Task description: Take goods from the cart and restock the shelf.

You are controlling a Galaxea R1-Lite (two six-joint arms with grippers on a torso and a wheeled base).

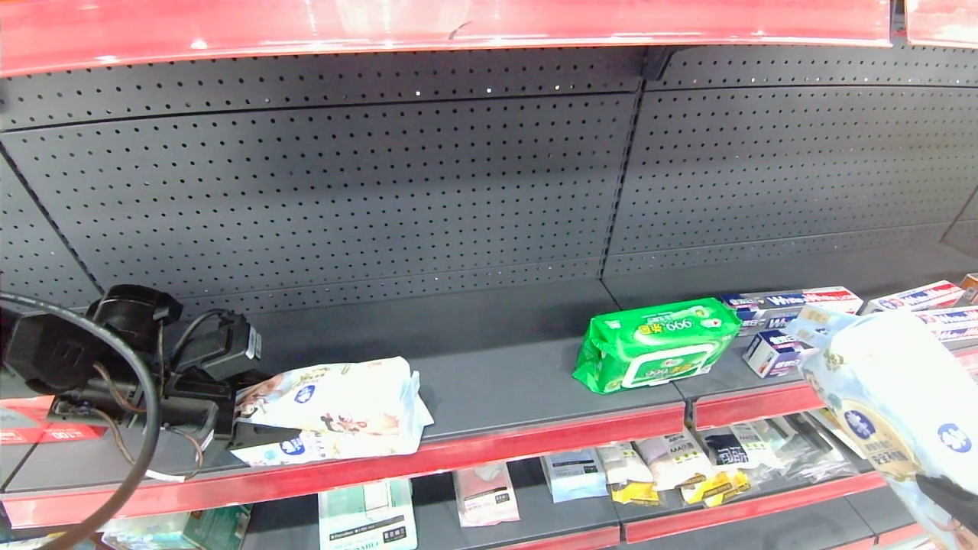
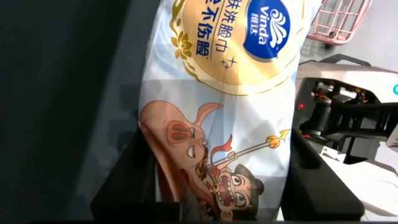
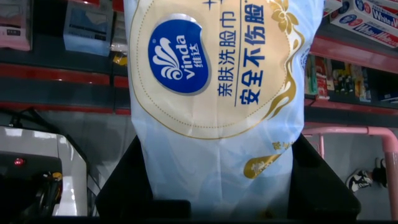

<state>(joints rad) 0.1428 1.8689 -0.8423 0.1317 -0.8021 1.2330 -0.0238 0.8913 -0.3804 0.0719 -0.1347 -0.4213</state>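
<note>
A pale blue tissue pack [image 1: 336, 412] with a cartoon print lies on its side at the front of the grey shelf [image 1: 497, 367], left of centre. My left gripper [image 1: 233, 416] is shut on its left end. The left wrist view has this pack [image 2: 217, 112] squeezed between the two black fingers [image 2: 124, 186]. A second pack of the same kind [image 1: 894, 405] hangs in the air at the lower right, in front of the shelf edge, with my right gripper [image 1: 947, 496] shut on its lower end. Its gold-ringed label [image 3: 217, 93] rises out of the right gripper [image 3: 217, 199].
A green wet-wipe pack [image 1: 657, 344] lies right of centre on the same shelf. Toothpaste boxes [image 1: 795, 305] fill the right part. The shelf below holds several small packets [image 1: 672, 458]. A pink cart [image 2: 339, 18] stands behind. The shelf is bare between the pack and the wipes.
</note>
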